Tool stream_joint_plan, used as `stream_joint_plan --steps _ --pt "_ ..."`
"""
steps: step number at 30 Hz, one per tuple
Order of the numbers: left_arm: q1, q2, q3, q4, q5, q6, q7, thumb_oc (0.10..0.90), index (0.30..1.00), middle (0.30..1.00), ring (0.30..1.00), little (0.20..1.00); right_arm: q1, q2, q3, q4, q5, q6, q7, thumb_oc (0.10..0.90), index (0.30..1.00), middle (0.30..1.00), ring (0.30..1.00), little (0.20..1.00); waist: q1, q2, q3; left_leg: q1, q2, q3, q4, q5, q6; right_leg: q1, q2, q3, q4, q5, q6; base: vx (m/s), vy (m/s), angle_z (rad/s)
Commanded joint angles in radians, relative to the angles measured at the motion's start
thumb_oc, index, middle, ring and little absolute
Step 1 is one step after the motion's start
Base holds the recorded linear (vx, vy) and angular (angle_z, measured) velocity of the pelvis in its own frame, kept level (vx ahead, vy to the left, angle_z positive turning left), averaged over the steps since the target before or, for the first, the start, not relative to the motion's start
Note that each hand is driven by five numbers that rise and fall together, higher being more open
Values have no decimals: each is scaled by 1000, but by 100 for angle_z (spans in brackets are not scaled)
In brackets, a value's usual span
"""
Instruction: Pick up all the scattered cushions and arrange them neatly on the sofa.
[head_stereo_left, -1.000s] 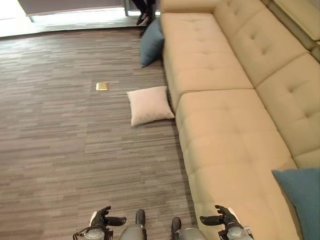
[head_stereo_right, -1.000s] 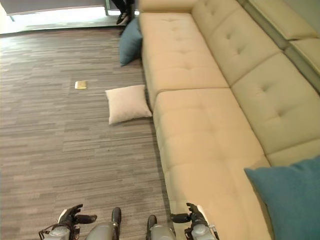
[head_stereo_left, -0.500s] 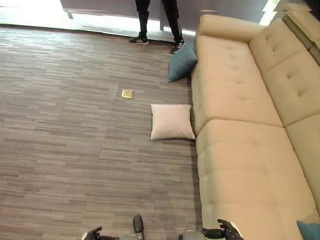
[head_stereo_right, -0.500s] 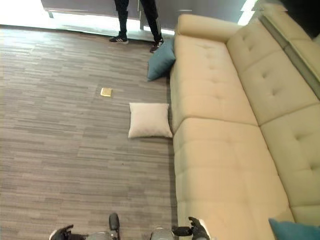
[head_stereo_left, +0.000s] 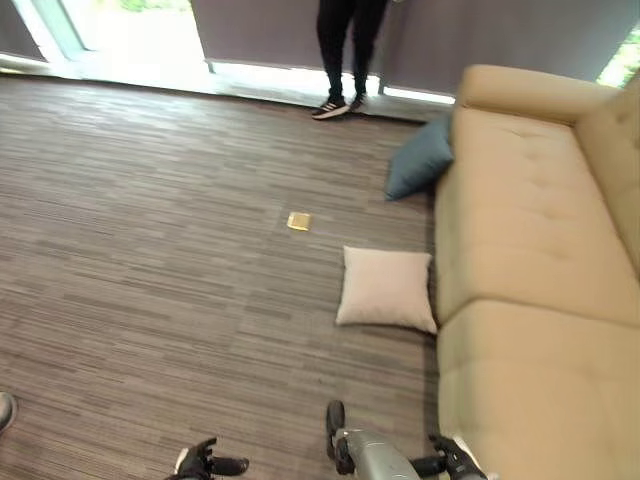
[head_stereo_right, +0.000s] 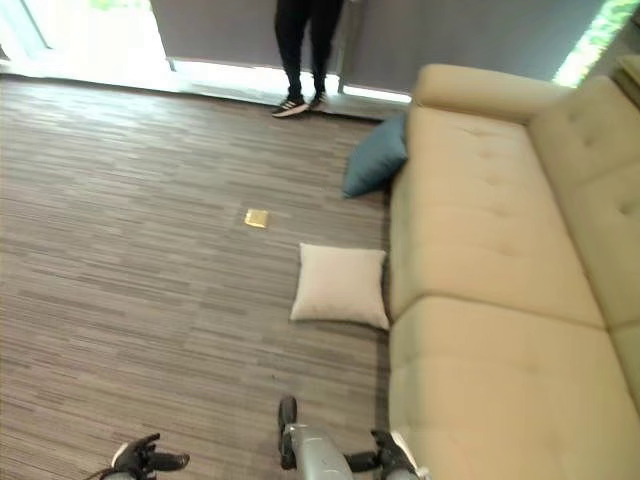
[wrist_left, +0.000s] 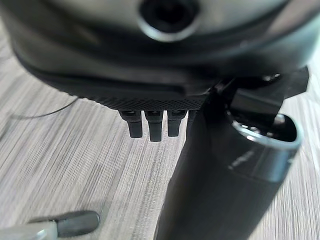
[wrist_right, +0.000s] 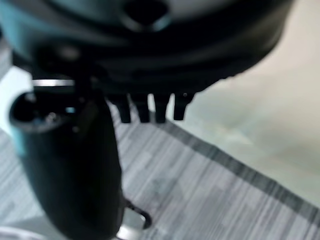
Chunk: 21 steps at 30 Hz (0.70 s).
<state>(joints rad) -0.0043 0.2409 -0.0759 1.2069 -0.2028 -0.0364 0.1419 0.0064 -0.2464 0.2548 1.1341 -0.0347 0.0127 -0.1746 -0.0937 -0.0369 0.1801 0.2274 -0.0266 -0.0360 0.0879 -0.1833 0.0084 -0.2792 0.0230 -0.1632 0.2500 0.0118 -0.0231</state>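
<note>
**A:** Lying flat on the grey striped carpet floor (head_stereo_left: 150, 260) was a square cream fabric cushion (head_stereo_left: 386, 289), one edge right beside the front of the long beige tufted sofa (head_stereo_left: 520, 250), around the seam between two seat sections.

**B:** And the other cushion?

**A:** A teal-blue fabric cushion (head_stereo_right: 377, 157) stood tilted on the floor, leaning against the sofa's front near its far end, below the rounded armrest (head_stereo_right: 485, 90). It sat well apart from the cream one.

**B:** What did the hands have?

**A:** Nothing. The left hand (head_stereo_left: 205, 464) hung low over the carpet at the near edge, fingers (wrist_left: 152, 125) loosely extended and thumb out. The right hand (head_stereo_right: 388, 460) hung just beside the sofa's near front edge, its fingers (wrist_right: 145, 110) likewise relaxed and empty.

**B:** Anything else on the floor?

**A:** A small flat yellowish square (head_stereo_left: 298, 221) lay on the carpet, near the cream cushion but clear of it. A person's dark-trousered legs (head_stereo_left: 345, 40) with dark shoes stood at the far edge of the floor, by the bright window strip (head_stereo_left: 150, 40).
</note>
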Motion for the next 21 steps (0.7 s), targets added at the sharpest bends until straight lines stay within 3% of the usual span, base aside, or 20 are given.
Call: stream_joint_plan --steps 1,2,3,4,6,7,9,10,12,13,17,19,21 --pt "-1 51 -6 -22 28 -14 6 800 900 900 900 900 -58 -35 3 -37 -5 -28 -25 800 900 900 900 900 -30 -65 13 -224 -35 84 351 95 -66 168 -25 49 -123 -81 30 281 -180 -2" --pt "-6 50 -8 -22 26 -8 10 800 900 900 900 900 -62 -41 3 -30 -2 -24 -25 800 900 900 900 900 -23 -82 21 -297 -2 121 474 113 -66 201 -29 59 -121 -106 9 142 -89 -20" --pt "-6 50 -8 -22 26 -8 10 800 900 900 900 900 -62 -41 3 -30 -2 -24 -25 800 900 900 900 900 -23 -81 21 -298 -2 121 475 112 -66 201 -29 59 -121 -106 9 403 -181 -50" --pt "-9 48 -23 -24 30 -5 11 800 900 900 900 900 -64 -49 3 -35 10 -22 -29 800 900 900 900 900 -9 -103 25 -397 26 159 451 54 -24 234 -39 80 -122 -135 5 262 -90 -25" --pt "-9 48 -23 -24 30 -5 11 800 900 900 900 900 -64 -49 3 -35 10 -22 -29 800 900 900 900 900 -7 -102 27 -394 27 160 452 51 -23 237 -38 82 -121 -136 6 278 -43 -13" --pt "-8 45 -35 -32 33 -5 9 800 900 900 900 900 -65 -63 4 -41 9 -23 -35 800 900 900 900 900 5 -96 29 -427 19 133 271 64 -19 271 -22 111 -129 -162 16 291 0 -25" --pt "-8 45 -35 -32 33 -5 9 800 900 900 900 900 -65 -63 4 -41 9 -23 -35 800 900 900 900 900 4 -97 27 -427 17 133 265 69 -19 269 -24 110 -130 -160 17 268 18 -40" --pt "-11 42 -39 -37 32 -8 8 800 900 900 900 900 -70 -71 7 -45 5 -23 -39 800 900 900 900 900 19 -82 36 -459 9 81 140 157 -38 301 2 147 -132 -180 19 332 52 -39" --pt "-11 40 -39 -37 29 -10 8 800 900 900 900 900 -71 -73 7 -48 2 -22 -38 800 900 900 900 900 25 -77 36 -469 4 58 101 186 -45 313 10 163 -132 -185 20 316 63 -69" --pt "-7 37 -41 -36 22 -15 7 800 900 900 900 900 -69 -77 13 -60 -5 -26 -39 800 900 900 900 900 37 -72 40 -502 -9 15 79 224 -54 334 27 205 -120 -197 20 317 107 -96" --pt "19 34 -27 -14 44 -5 4 800 900 900 900 900 -56 -63 19 -59 -43 -27 -26 800 900 900 900 900 44 -69 13 -448 -12 19 52 197 -22 357 0 238 -54 -228 45 368 168 -117" --pt "18 39 -30 -11 60 -4 3 800 900 900 900 900 -52 -51 21 -66 -54 -29 -18 800 900 900 900 900 45 -69 5 -417 -13 48 43 176 1 321 -30 237 52 -220 71 260 172 -69" --pt "9 49 -38 -19 67 -2 5 800 900 900 900 900 -64 -44 30 -77 -61 -29 -15 800 900 900 900 900 39 -68 16 -381 -22 70 43 150 31 250 -57 238 194 -150 102 204 155 -92"
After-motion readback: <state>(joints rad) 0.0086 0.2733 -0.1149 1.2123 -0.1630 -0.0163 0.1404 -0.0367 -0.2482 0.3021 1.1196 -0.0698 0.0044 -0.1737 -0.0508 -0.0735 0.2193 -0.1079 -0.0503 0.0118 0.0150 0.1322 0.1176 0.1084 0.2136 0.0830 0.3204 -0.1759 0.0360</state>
